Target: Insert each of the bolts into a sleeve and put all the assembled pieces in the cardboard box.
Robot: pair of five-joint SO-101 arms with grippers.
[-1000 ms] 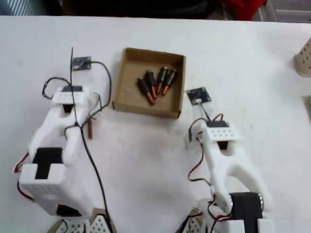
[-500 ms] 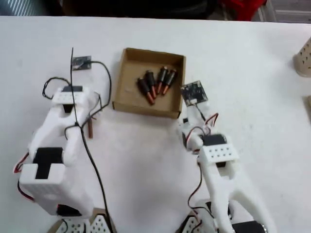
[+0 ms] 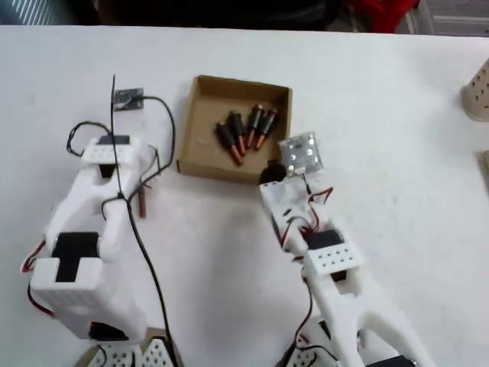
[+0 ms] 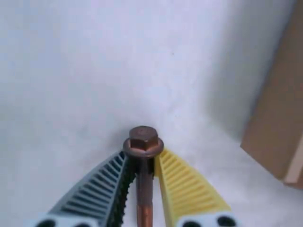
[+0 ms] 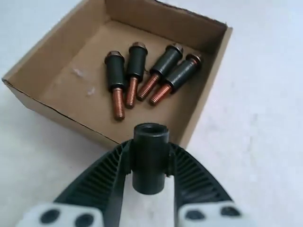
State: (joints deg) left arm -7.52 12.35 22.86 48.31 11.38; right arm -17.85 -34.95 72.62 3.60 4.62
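Note:
My left gripper point(image 4: 141, 163) is shut on a copper bolt point(image 4: 143, 147), its hex head pointing away from the wrist; from above the bolt point(image 3: 142, 203) hangs beside the left arm, left of the cardboard box point(image 3: 200, 162). My right gripper point(image 5: 150, 163) is shut on a black sleeve point(image 5: 150, 156) with its open bore facing out, just short of the cardboard box's point(image 5: 57, 94) near wall. From above the sleeve point(image 3: 270, 173) sits at the box's near right corner. Several assembled bolt-and-sleeve pieces point(image 5: 147, 78) lie inside the box, also seen from above as a cluster of pieces point(image 3: 244, 131).
A small circuit board point(image 3: 127, 98) with a black cable lies left of the box. A perforated beige object point(image 3: 477, 92) stands at the table's right edge. The white table point(image 3: 382, 92) is bare to the right of the box.
The right arm has swung forward and leftward, bringing the sleeve up to the box's near right corner. The left arm with the bolt has stayed still.

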